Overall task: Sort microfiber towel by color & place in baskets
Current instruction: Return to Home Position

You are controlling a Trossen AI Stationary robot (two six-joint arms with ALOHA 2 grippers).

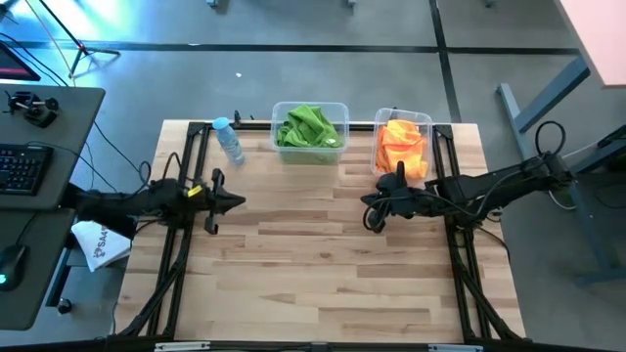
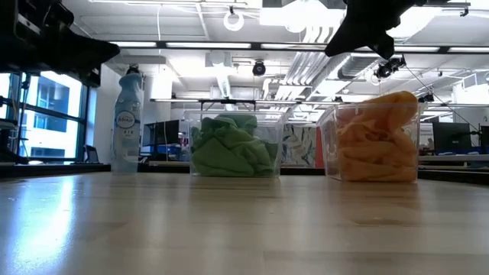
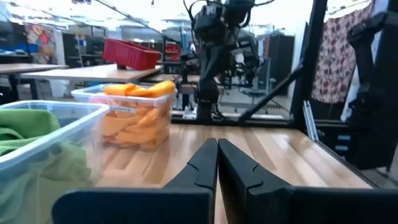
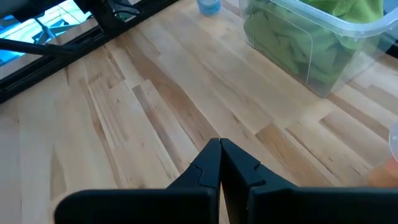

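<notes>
Green microfiber towels fill the wider clear basket at the table's far edge; they also show in the low view. Orange towels fill the narrower clear basket to its right, which the low view also shows. My left gripper hovers shut and empty above the table's left side; its shut fingers show in the left wrist view. My right gripper hovers shut and empty just in front of the orange basket; its shut fingers show in the right wrist view.
A light-blue spray bottle with a blue cap stands left of the green basket and shows in the low view. The bare wooden tabletop spreads in front of both baskets. A black frame runs along the table's sides.
</notes>
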